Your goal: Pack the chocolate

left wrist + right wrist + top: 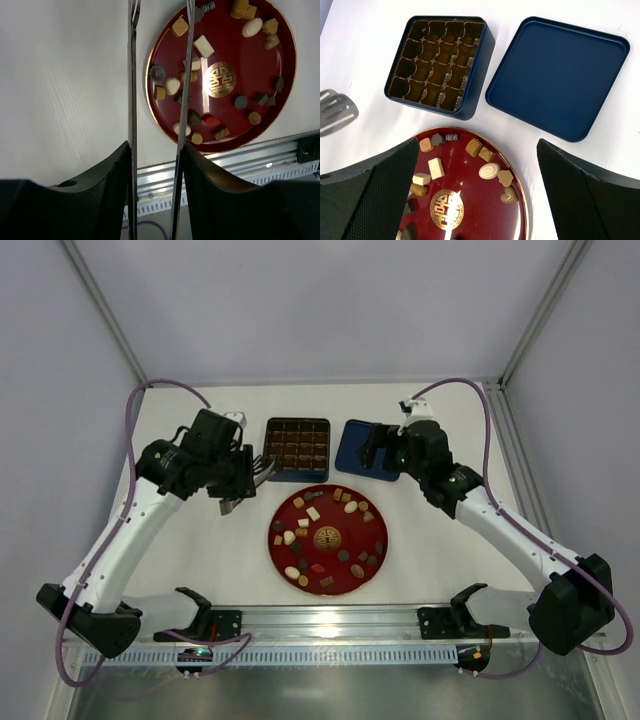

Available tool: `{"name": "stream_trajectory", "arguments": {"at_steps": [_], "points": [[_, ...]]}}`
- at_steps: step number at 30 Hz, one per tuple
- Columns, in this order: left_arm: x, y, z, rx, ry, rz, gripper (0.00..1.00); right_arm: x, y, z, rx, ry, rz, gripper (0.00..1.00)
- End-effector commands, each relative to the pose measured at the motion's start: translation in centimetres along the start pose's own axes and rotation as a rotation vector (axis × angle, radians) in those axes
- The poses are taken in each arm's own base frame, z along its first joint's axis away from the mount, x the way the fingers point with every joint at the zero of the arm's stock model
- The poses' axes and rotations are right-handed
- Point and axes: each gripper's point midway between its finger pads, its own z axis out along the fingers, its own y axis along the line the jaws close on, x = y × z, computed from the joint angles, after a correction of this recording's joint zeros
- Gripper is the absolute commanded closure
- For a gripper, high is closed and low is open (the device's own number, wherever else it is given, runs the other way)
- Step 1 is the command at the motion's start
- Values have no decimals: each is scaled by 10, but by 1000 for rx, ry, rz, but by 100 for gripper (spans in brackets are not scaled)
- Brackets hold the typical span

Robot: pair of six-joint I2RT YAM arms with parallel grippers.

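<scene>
We saw the left gripper [156,147] clamped on the two thin arms of metal tongs [131,75], which reached over the table [60,75] beside the plate. The right gripper [477,141] hung spread wide and held nothing. The chocolate [204,46] lay scattered on the red plate [286,60], just nearer the arm bases than the blue box [481,70] and the lid [557,75] beside it.

A white table [200,560] is sitting between pale grey walls [320,300]. Slanted metal posts [105,310] are framing the corners. An aluminium rail [330,618] is running along the near edge, reflecting light.
</scene>
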Motion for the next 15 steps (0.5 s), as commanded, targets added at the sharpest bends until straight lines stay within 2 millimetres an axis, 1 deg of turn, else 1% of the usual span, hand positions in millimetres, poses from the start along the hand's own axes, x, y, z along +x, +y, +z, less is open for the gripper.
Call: {"name": "stream_trajectory", "arguments": {"at_steps": [1,7,9,12,13,15], "points": [[11,-21,-17,72,9,25,56,-19,4,-13,-6,-59,20,0],[41,-41,-10,89,83,98,57,-15,3,-16,-2,-52,26,0],[46,-46,-7,95,95,113,57,-14,3,-17,-5,-51,30,0],[61,-56,-1,105,132,154,56,-12,2,-19,-5,-49,35,0],[66,-55,4,96,149,160,56,-13,2,-19,-5,-52,37,0],[71,-57,8,100,159,159,56,-10,1,-19,-6,-47,40,0]]}}
